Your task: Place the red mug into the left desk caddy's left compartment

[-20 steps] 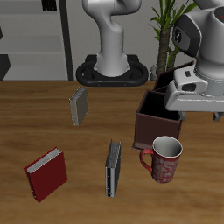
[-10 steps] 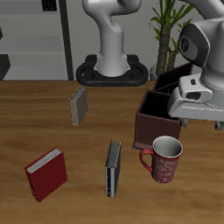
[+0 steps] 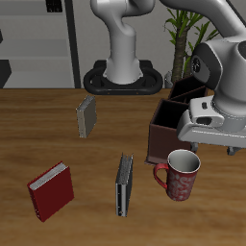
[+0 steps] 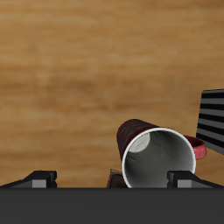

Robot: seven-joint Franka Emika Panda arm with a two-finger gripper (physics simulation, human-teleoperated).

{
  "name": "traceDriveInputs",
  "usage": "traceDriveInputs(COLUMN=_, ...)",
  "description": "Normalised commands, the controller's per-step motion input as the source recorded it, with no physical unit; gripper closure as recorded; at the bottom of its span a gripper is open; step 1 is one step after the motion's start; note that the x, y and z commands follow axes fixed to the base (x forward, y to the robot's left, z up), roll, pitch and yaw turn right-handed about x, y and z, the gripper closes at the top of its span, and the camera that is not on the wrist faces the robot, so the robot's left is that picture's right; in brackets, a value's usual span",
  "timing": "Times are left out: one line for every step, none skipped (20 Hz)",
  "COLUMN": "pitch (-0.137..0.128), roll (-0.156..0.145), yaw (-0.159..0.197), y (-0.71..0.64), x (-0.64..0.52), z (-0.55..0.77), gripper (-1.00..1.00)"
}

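1. We see the red mug (image 3: 179, 175) standing upright on the tabletop (image 3: 38, 125), near the front edge, its handle (image 3: 160, 174) pointing away from the caddy's side toward the grey book.
2. The mug's pale inside (image 4: 157, 158) looks empty in the wrist view; nothing sits in it.
3. The caddy (image 3: 174, 129) stands just behind the mug, a dark brown box whose low square section faces the mug; we see nothing inside that section.
4. The caddy's taller slanted panels (image 3: 186, 89) rise at its far end, partly hidden by the arm, but we can see the dark opening of the narrow left compartment there.
5. The gripper (image 3: 217, 144) hangs above the mug and beside the caddy, clear of the mug's rim.
6. In the wrist view the two fingers (image 4: 39, 178) show wide apart with the mug between and below them, holding nothing.
7. A grey book (image 3: 124, 184) stands on edge beside the mug, apart from it.
8. A red book (image 3: 51, 190) stands on edge farther along the front edge.
9. A second grey book (image 3: 86, 116) stands tilted farther back.
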Motion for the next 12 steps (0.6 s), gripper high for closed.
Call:
traceDriveInputs(pitch=0.011, roll=-0.052, yaw=0.009, y=-0.2, x=-0.02, z=-0.34, gripper=-1.0)
traceDriveInputs(pitch=0.005, roll=-0.016, yaw=-0.024, y=-0.26, x=0.05, z=-0.35, gripper=-1.0)
traceDriveInputs(pitch=0.018, roll=-0.009, yaw=-0.013, y=-0.04, x=-0.01, z=-0.12, gripper=-1.0)
traceDriveInputs(pitch=0.039, roll=-0.05, yaw=-0.008, y=-0.34, x=0.06, z=-0.52, gripper=-1.0)
traceDriveInputs(pitch=0.025, roll=-0.01, yaw=-0.006, y=-0.16, x=0.05, z=-0.42, gripper=-1.0)
traceDriveInputs(pitch=0.04, roll=0.024, yaw=0.03, y=-0.12, x=0.04, z=-0.39, gripper=-1.0)
traceDriveInputs(pitch=0.037, roll=-0.075, yaw=-0.011, y=-0.17, x=0.05, z=-0.38, gripper=-1.0)
traceDriveInputs(pitch=0.049, roll=0.025, yaw=-0.049, y=-0.05, x=-0.01, z=-0.49, gripper=-1.0)
traceDriveInputs(pitch=0.035, roll=0.011, yaw=0.017, y=0.01, x=0.0, z=-0.33, gripper=-1.0)
traceDriveInputs(pitch=0.043, roll=-0.028, yaw=-0.036, y=0.0, x=-0.05, z=-0.39, gripper=-1.0)
traceDriveInputs(pitch=0.035, roll=0.059, yaw=-0.014, y=0.09, x=-0.01, z=-0.41, gripper=-1.0)
traceDriveInputs(pitch=0.037, roll=0.005, yaw=0.028, y=0.08, x=-0.03, z=-0.44, gripper=-1.0)
